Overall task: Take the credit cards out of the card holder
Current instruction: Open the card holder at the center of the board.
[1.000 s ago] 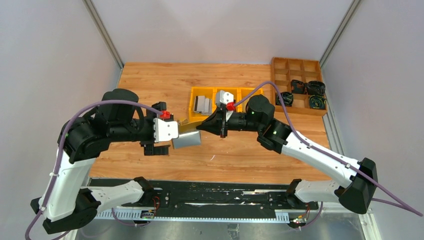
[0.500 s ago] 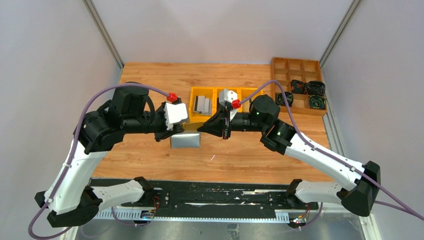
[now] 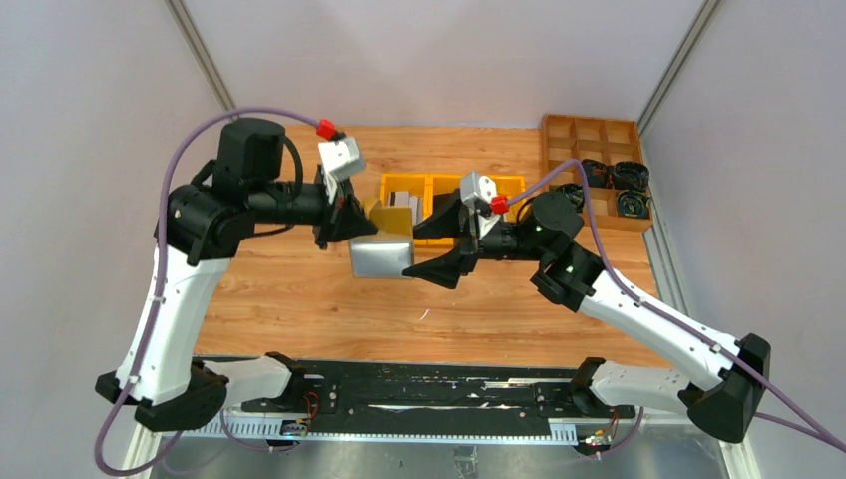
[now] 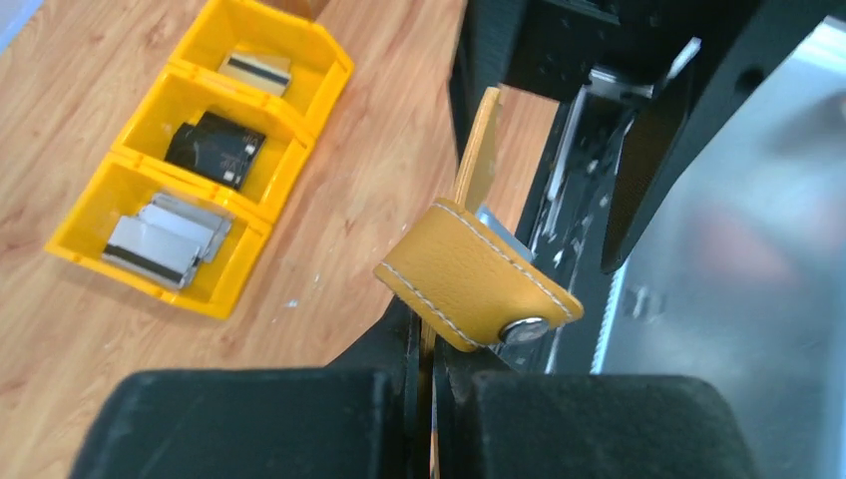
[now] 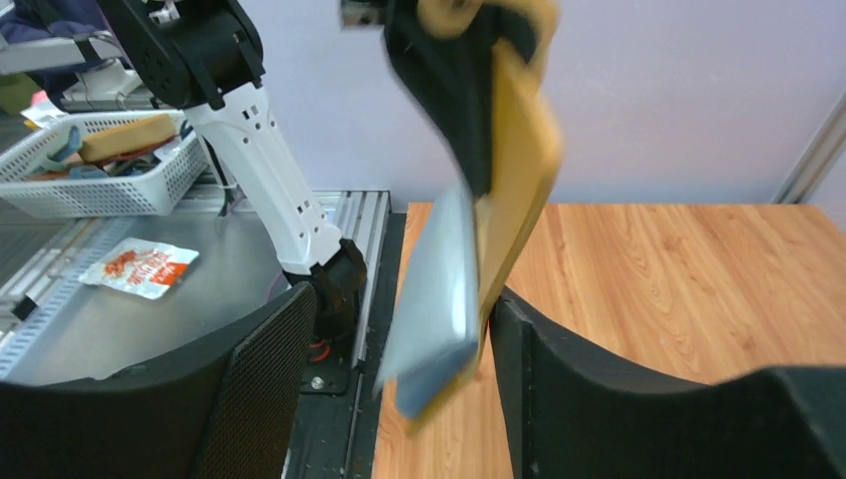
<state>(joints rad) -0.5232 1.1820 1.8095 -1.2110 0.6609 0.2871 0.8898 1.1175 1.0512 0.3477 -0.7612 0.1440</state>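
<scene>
On my overhead feed the left gripper (image 3: 361,228) sits just above centre, clamped on the card holder (image 3: 382,257), which it carries in the air above the wooden table (image 3: 299,299). The mustard cover shows at the top and the silvery-grey face hangs below it. My left wrist view confirms the grip: the fingers (image 4: 299,419) at the bottom of the frame are pressed together on the holder's edge, and the yellow snap flap juts out just above them. The right gripper (image 3: 419,254) comes in from the right of centre with its jaws spread wide and nothing gripped in them. In its own camera the holder hangs between the two black fingers (image 5: 249,389), closer to the one on the right of the frame; I cannot tell whether it touches. Some credit cards (image 4: 168,238) lie stacked in the nearest of the yellow bins (image 4: 210,299) at the left, with a black block (image 4: 214,150) in the middle bin. A wooden tray (image 3: 589,130) stands at the upper right.
</scene>
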